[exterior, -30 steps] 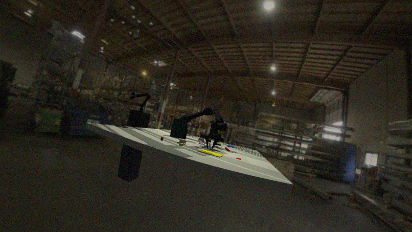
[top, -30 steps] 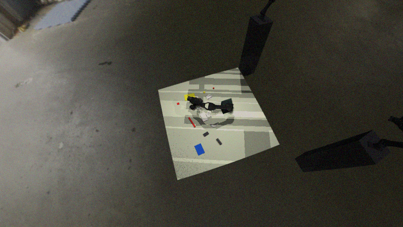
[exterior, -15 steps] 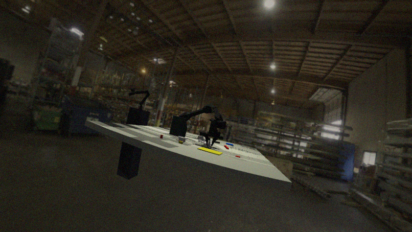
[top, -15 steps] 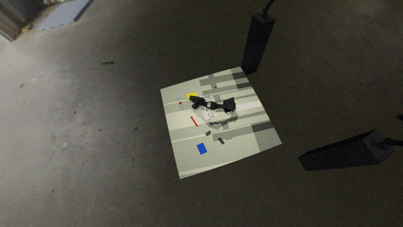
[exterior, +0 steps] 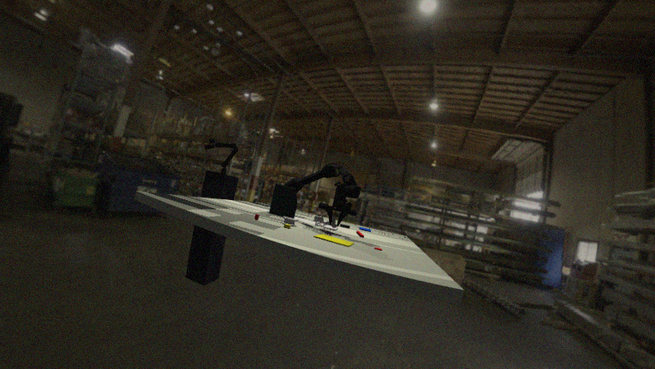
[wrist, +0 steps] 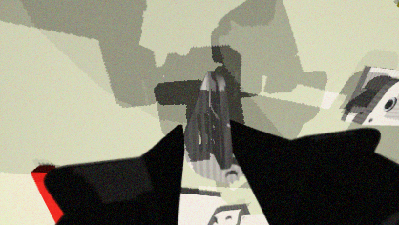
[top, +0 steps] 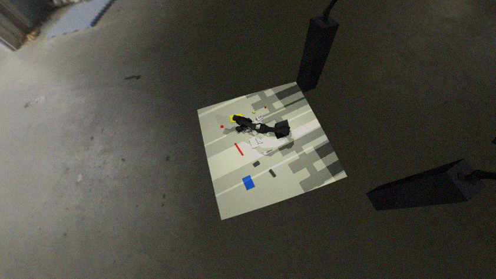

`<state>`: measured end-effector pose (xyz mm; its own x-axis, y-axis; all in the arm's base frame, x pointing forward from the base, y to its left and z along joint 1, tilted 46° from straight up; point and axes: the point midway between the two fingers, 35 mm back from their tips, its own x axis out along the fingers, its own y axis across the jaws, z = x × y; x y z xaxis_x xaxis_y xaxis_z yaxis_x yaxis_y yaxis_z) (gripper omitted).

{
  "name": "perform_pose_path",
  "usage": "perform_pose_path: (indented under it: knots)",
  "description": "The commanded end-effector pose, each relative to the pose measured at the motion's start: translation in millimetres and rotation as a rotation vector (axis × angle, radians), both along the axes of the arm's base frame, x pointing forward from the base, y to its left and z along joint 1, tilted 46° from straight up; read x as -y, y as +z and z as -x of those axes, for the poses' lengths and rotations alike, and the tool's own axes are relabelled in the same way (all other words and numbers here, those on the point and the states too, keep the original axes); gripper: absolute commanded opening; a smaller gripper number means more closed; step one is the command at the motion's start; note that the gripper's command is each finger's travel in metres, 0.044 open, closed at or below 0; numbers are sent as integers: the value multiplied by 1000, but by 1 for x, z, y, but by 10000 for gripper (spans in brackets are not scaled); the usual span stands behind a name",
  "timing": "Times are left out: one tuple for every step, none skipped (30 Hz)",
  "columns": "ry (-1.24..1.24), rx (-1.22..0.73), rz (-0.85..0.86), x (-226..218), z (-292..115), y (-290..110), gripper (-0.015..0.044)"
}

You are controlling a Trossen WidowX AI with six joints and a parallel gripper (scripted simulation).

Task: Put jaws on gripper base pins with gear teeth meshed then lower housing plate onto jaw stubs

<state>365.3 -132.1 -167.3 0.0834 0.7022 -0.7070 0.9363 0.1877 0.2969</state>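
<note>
My gripper (wrist: pixel 203 127) (exterior: pixel 334 225) is shut on one pale, ribbed jaw (wrist: pixel 210 138) (exterior: pixel 330 227) (top: pixel 247 130). The jaw sits between the fingertips low over the table; whether it touches the table is unclear. The white gripper base (top: pixel 254 142) lies beside the hand, and part of it shows at the bottom of the wrist view (wrist: pixel 229 215). Its pins are too small to make out. The other white jaw (top: pixel 267 152) lies apart, beyond the base. A white part with a round hole (wrist: pixel 382 104) (top: pixel 259 118), apparently the housing plate, lies on the other side of the hand.
A yellow plate (top: pixel 231 119) (exterior: pixel 333 240) lies close to the hand. A red bar (top: pixel 238 149) (exterior: pixel 360 233), two dark blocks (top: pixel 255 163) (top: pixel 272 172) and a blue plate (top: pixel 248 182) lie farther off. Small red and yellow pieces are scattered on the table (top: pixel 222 204).
</note>
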Motion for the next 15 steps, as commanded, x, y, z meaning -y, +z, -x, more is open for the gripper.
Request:
perform_pose_path:
  knots:
    - [5,8,7,9,-1,10,134]
    - [5,8,7,12,-1,12,134]
    - [4,8,7,14,0,15,134]
    - [4,7,7,16,0,17,134]
    - [4,7,7,18,0,19,134]
    - [4,7,7,21,1,22,134]
    - [4,7,7,23,1,24,134]
    - [4,7,7,25,2,27,134]
    - [4,7,6,27,3,29,134]
    - [4,7,6,29,3,31,134]
    - [4,7,6,30,3,32,134]
    - [4,6,6,31,4,33,134]
    - [4,6,6,31,4,33,134]
    - [4,6,6,31,4,33,134]
    - [6,9,6,30,4,33,134]
